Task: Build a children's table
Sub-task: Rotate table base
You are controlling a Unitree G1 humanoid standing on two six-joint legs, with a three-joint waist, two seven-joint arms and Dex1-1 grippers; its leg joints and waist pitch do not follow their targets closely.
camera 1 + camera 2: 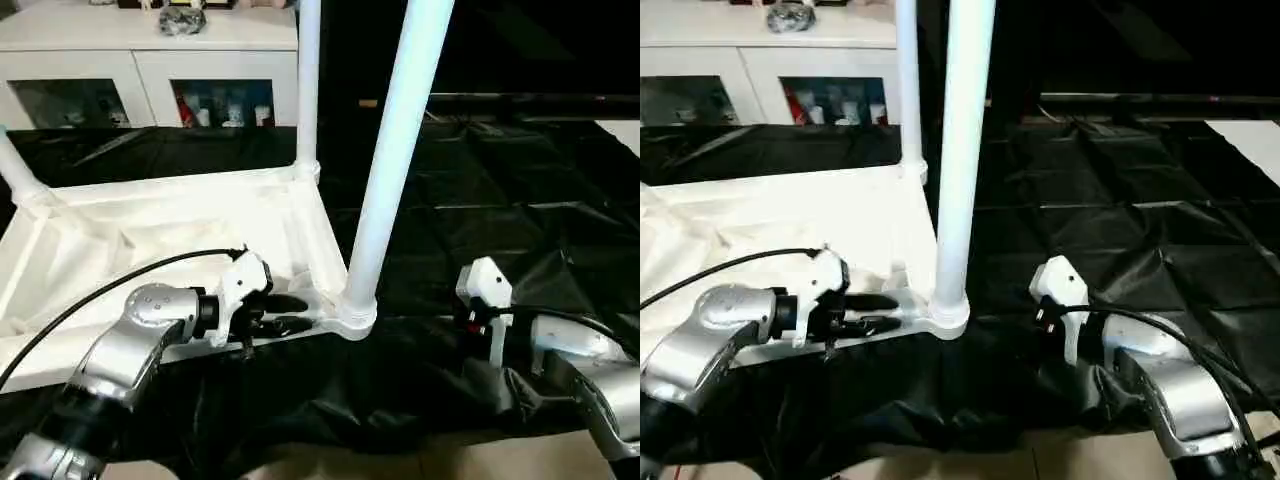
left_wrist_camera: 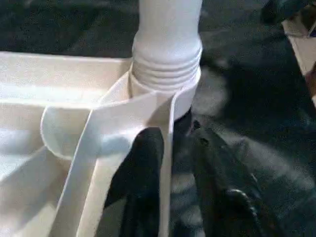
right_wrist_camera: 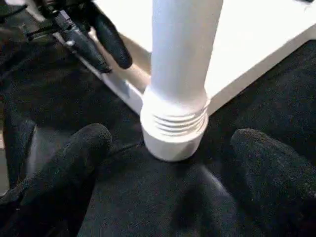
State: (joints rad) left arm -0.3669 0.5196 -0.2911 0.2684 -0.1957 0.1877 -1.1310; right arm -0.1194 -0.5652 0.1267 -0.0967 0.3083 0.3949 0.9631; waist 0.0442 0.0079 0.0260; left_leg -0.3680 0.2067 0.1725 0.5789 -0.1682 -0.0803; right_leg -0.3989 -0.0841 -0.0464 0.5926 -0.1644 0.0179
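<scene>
My left gripper [image 2: 165,163] is closing on the side wall of the inverted table top [image 1: 150,235], which lies on the black sheet [image 1: 480,200]. At the near corner socket [image 1: 352,318] a leg [image 1: 395,150] stands upright. My right gripper [image 3: 168,148] rests beside it, fingers [image 3: 74,158] spread, holding nothing.

One tabletop [image 1: 180,215], three legs [image 1: 395,150], two tools [image 1: 285,312]

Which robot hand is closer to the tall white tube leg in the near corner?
Left. The left gripper is closing on the white plastic tabletop's rim right beside the leg. The right gripper waits open, short of it.
</scene>
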